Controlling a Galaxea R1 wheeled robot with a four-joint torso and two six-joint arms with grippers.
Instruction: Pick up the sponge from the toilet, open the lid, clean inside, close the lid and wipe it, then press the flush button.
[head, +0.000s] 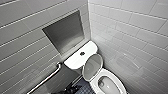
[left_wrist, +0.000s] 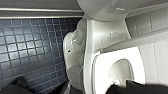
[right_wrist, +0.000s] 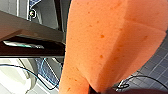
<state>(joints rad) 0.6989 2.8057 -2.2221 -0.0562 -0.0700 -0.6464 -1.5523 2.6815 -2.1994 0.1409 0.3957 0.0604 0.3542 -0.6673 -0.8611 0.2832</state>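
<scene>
Orange-red, pitted soft sponge (right_wrist: 112, 42) hangs over blue floor tiles (right_wrist: 155, 62), apparently pinched in right gripper (right_wrist: 96, 90). Glossy white toilet (head: 117, 80), oval lid (head: 92, 67) raised. Left gripper (left_wrist: 72, 90): grip unclear, can't tell.

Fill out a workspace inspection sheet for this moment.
surface: blue floor tiles.
job's things: toilet with lid raised toward the cistern; flush button on the cistern top; sponge off the floor.
clutter: nothing seen.
grippers: right gripper appears to hold the sponge; left gripper state cannot be told.
cables: thin dark cables over the floor.
surroundings: grey tiled walls, wall niche, grab rail.
</scene>
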